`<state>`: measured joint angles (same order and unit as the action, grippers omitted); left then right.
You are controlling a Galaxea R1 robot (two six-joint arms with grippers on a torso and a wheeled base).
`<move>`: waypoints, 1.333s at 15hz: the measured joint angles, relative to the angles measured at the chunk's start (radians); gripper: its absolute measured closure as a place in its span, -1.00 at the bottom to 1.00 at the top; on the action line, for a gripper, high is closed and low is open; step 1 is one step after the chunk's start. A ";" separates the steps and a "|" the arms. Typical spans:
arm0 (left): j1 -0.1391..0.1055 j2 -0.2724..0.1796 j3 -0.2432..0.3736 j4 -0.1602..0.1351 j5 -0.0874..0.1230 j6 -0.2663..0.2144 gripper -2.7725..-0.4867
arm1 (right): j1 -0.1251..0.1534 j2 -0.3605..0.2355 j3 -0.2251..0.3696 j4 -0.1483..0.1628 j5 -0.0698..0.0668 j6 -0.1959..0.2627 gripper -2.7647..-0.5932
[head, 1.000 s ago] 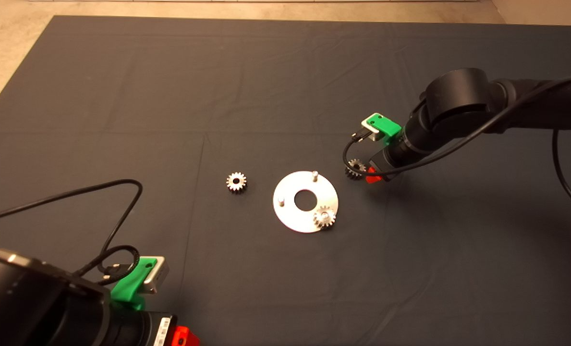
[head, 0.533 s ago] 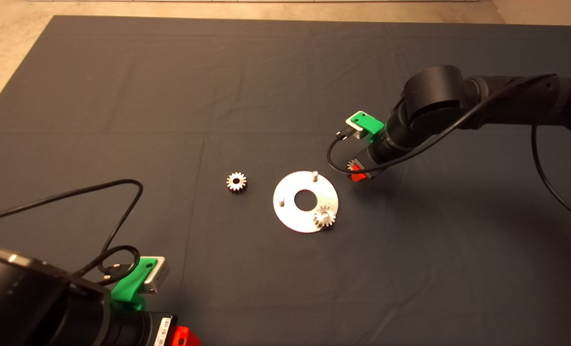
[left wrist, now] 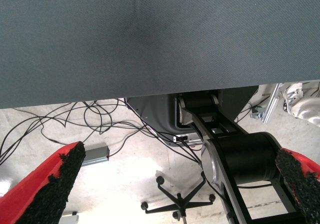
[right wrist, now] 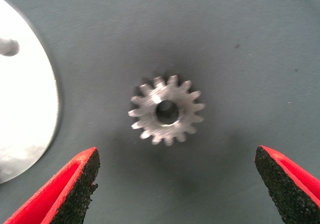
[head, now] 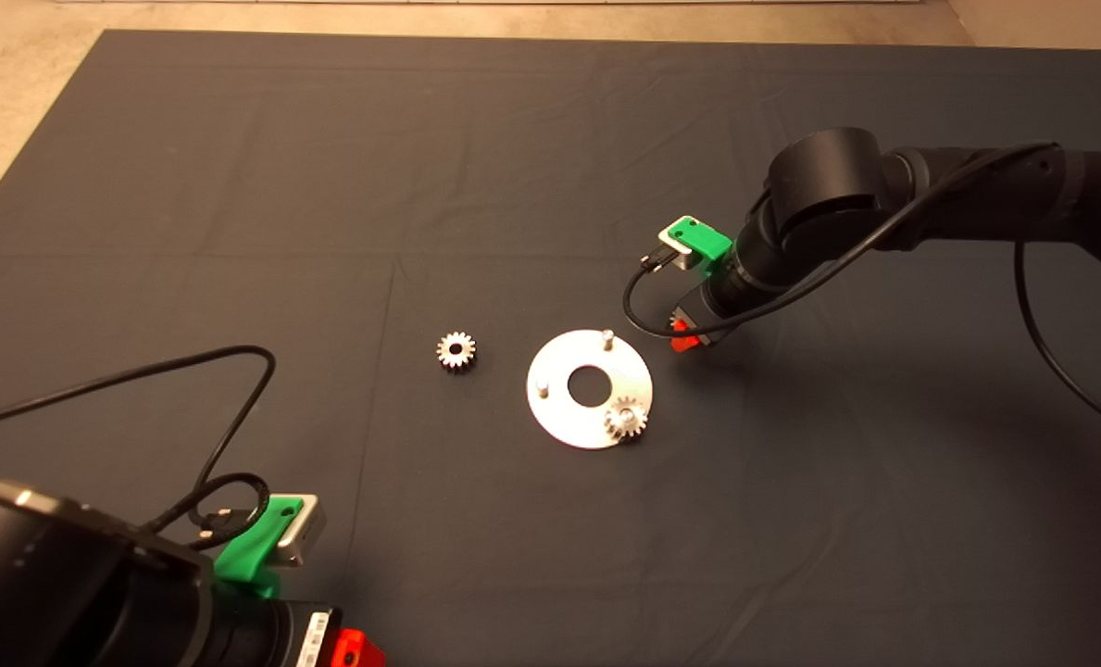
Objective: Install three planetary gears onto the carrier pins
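Metal gear (right wrist: 167,111) lies flat between wide-open right claw (right wrist: 175,184) fingers: rigid, small, slippery; grip across teeth.

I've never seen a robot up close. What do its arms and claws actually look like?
Both arms are black with thick rounded joints. The right arm carries a loose black cable looping along it, as does the left arm. Each wrist has a bright green bracket holding a small silver box. The right claw has two red fingers faced with rough black pads.
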<state>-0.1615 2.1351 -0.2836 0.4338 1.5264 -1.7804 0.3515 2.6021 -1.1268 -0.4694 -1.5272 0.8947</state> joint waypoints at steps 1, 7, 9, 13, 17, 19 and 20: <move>0.000 0.000 0.000 0.000 0.000 0.000 -1.00 | 0.000 0.000 -0.009 0.000 0.000 0.000 -0.58; 0.000 -0.002 0.000 0.000 0.000 0.000 -1.00 | -0.020 0.003 -0.041 0.001 0.049 0.000 -0.58; 0.000 -0.002 0.000 0.000 0.000 0.000 -1.00 | -0.027 0.002 -0.041 0.001 0.053 0.000 -0.58; 0.000 -0.002 0.000 0.000 0.000 0.000 -1.00 | -0.044 0.002 -0.042 0.003 0.065 0.000 -0.58; 0.000 -0.002 0.000 0.000 0.000 0.000 -1.00 | -0.044 0.002 -0.042 0.004 0.070 0.000 -0.57; 0.000 -0.002 0.000 0.000 0.000 0.000 -1.00 | -0.044 0.002 -0.043 0.004 0.088 0.000 -0.53; 0.000 -0.002 0.000 0.000 0.000 0.000 -1.00 | -0.044 0.002 -0.044 0.004 0.106 0.000 -0.53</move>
<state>-0.1615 2.1332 -0.2836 0.4338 1.5261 -1.7804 0.3072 2.6040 -1.1709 -0.4651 -1.4210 0.8947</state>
